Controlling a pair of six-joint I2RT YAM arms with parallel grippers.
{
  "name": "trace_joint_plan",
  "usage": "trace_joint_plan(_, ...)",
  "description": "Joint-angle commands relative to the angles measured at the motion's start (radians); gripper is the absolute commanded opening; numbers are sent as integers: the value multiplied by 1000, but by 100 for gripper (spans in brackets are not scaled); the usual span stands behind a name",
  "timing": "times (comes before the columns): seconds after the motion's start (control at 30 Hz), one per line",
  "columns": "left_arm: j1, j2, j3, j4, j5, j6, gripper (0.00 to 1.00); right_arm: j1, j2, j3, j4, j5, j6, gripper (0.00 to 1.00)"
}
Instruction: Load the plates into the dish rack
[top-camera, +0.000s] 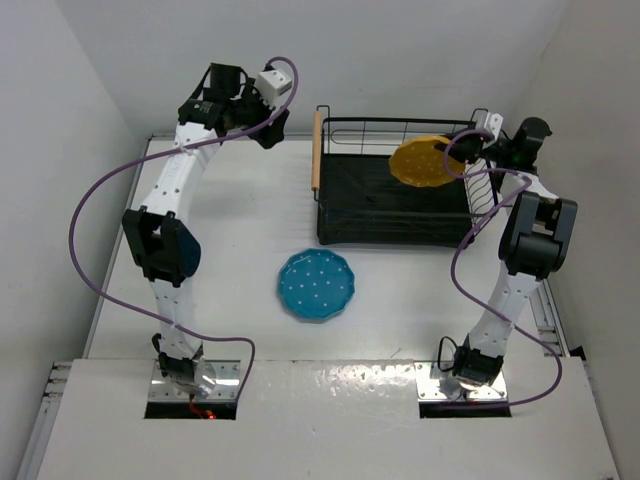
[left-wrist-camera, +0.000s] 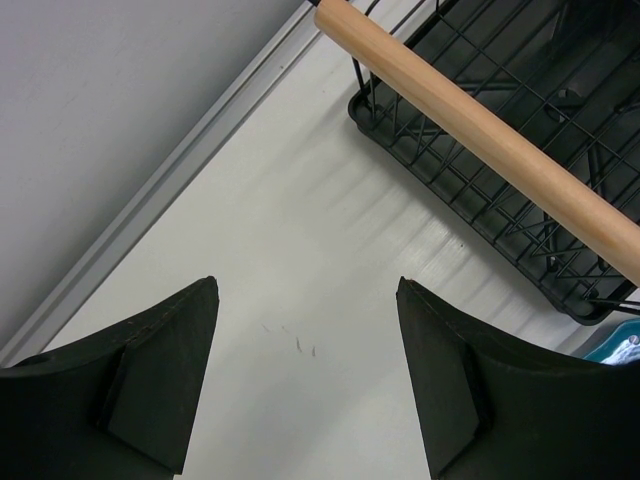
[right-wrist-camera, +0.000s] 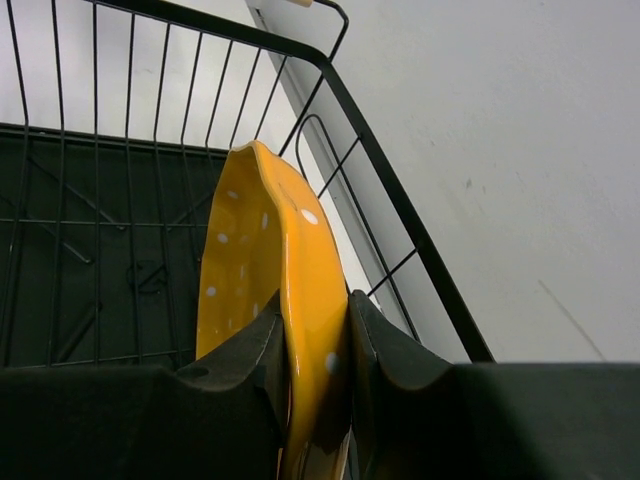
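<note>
Two plates are shown together only in the top view: the yellow-orange plate (top-camera: 422, 162) is held on edge and tilted over the far right part of the dish rack (top-camera: 380, 215), and the teal plate (top-camera: 316, 285) lies flat on the counter (top-camera: 250, 220), in front of the rack and apart from it. The right gripper (top-camera: 462, 150) is seen there at the plate's right rim, but how its fingers stand is not made out from above. That is supplied by the right wrist view, where the black fingers (right-wrist-camera: 250, 360) are pressed against both faces of the yellow-orange plate, so the plate is clamped between them, with the rack's wire wall and dark tray behind it. Whether the plate's lower edge touches the tray cannot be told from either view.

The left gripper (left-wrist-camera: 305, 285) is shown by its own camera with its fingers spread wide and nothing between them, over bare counter. The rack's left wooden handle (left-wrist-camera: 480, 130) is seen beyond it at close range, and a sliver of the teal plate is caught at the right edge of that view. In the top view this arm is raised near the far left corner, to the left of the rack
</note>
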Motion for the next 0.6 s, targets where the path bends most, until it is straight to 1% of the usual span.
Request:
trace_joint_plan(0.0,2,-30,-6,30,3,14,77,-8,-10,-18,45,-154,33,11)
trace_joint_plan(0.03,2,-30,-6,30,3,14,77,-14,-12,-17,46,-150,41,13)
trace_joint_plan(0.07,2,-39,-6,30,3,14,77,-18,-15,-17,45,-147,49,19)
trace_joint_plan(0.1,2,-39,-6,30,3,14,77,-24,-15,-15,48,-141,50,29)
trace_joint_plan(0.17,2,-39,-6,30,3,14,77,-29,-20,-26,68,-124,55,41)
trace_joint_plan(0.2,2,-39,-6,30,3,14,77,-29,-18,-29,74,-119,55,43)
trace_joint_plan(0.27,2,-39,-6,30,3,14,77,-26,-18,-35,92,-115,52,43)
trace_joint_plan(0.3,2,-39,-6,30,3,14,77,-23,-20,-38,92,-109,50,45)
trace_joint_plan(0.37,2,-39,-6,30,3,14,77,-22,-17,-44,104,-101,46,47)
trace_joint_plan(0.5,2,-39,-6,39,3,14,77,-15,-10,-51,94,-87,32,47)
trace_joint_plan(0.57,-7,-39,12,39,3,23,80,-14,-7,-49,77,-75,15,47)
